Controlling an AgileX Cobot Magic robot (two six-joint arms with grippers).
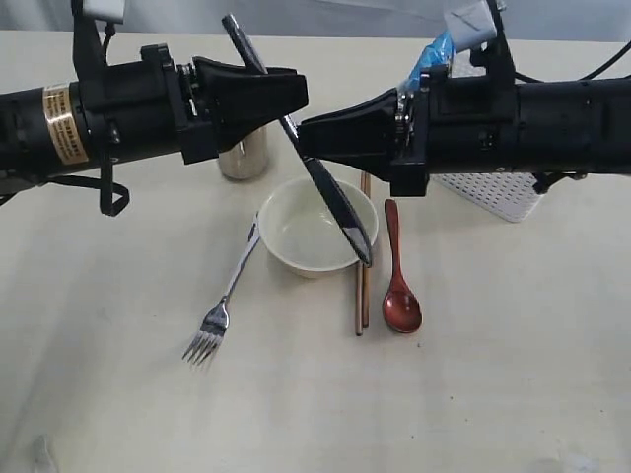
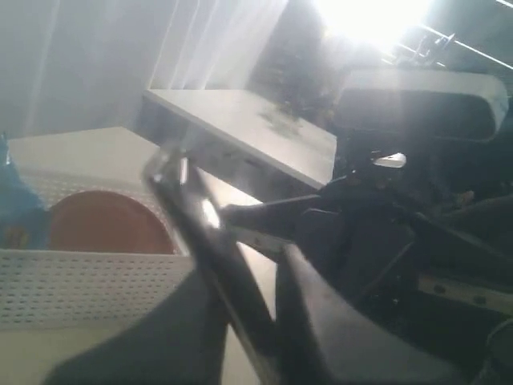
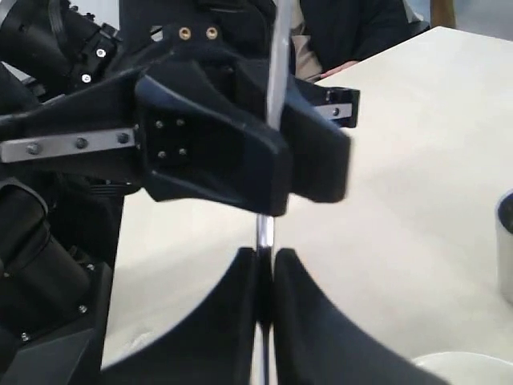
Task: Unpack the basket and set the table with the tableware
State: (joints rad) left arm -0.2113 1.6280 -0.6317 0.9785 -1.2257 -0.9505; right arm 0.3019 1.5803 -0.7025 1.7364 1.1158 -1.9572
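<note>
step: passing the knife (image 1: 340, 212) between grippers, bowl (image 1: 296, 232) lying below them
right gripper (image 1: 306, 128): clamping the knife
left gripper (image 1: 299, 94): pinching it alongside
next: right gripper probably needing to release

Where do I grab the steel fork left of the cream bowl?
Take the steel fork mid-handle from above, jaws across its narrow shaft. It lies flat, and its handle end sits by the rim of the cream bowl, so avoid that end.
</note>
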